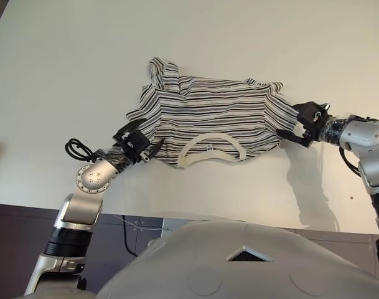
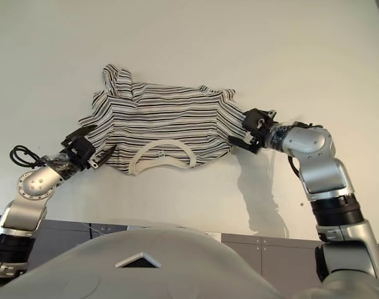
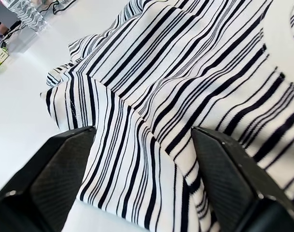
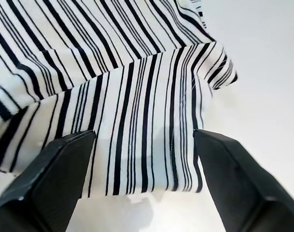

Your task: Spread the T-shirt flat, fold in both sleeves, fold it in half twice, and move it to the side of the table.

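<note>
**Both pincers partly open at the edges of the shirt**

T-shirt (image 1: 208,118) – black-and-white striped, lying rumpled on the white table (image 1: 65,75), roughly in the middle, not yet flat. White ribbed collar (image 1: 211,149) on the near side, curving open toward the robot. Part of the lower body bunched and sticking out at the far left corner; wrinkles and small folds along the far and right edges.

Left gripper (image 1: 154,131) at the near left corner of the shirt, low over the table. Partly open, with the two dark fingers (image 3: 60,169) standing apart on either side of a loose fold of striped cloth. Fabric between them, not pinched; whether it brushes the inner face of either finger cannot be told.

Right gripper (image 1: 289,122) at the right edge of the shirt, pointing left toward it. Likewise partly open – a flat flap of striped cloth with its hem lying in the gap, bare table beside it on the right. Nothing clamped, nothing lifted
</note>
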`<state>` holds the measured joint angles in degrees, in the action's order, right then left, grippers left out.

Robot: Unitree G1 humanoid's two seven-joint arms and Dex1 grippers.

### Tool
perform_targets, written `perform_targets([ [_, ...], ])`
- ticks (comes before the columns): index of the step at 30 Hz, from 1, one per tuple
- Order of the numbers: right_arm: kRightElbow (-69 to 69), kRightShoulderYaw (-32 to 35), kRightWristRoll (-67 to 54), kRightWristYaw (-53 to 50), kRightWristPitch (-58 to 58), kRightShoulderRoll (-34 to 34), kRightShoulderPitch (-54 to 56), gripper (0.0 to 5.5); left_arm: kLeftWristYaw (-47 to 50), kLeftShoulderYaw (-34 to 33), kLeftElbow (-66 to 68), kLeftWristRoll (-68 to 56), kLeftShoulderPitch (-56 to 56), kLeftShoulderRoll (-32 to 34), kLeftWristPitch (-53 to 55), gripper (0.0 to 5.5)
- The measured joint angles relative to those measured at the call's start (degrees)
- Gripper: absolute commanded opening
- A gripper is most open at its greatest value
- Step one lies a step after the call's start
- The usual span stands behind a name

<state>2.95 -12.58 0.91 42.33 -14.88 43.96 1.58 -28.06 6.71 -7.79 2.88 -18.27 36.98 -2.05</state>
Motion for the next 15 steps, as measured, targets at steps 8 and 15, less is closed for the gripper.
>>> perform_targets([
  [8,14.8,12.7,-18.4,4.1,-7.8,-2.9,-3.3,3.74,0.2,0.1,1.0,0.8,0.9,-0.1,-1.1,3.67],
  [15,11.9,7.5,-10.8,12.4,-1.5,4.9,-11.8,3.74,0.7,0.1,1.1,0.8,0.6,-0.1,-1.4,3.67],
])
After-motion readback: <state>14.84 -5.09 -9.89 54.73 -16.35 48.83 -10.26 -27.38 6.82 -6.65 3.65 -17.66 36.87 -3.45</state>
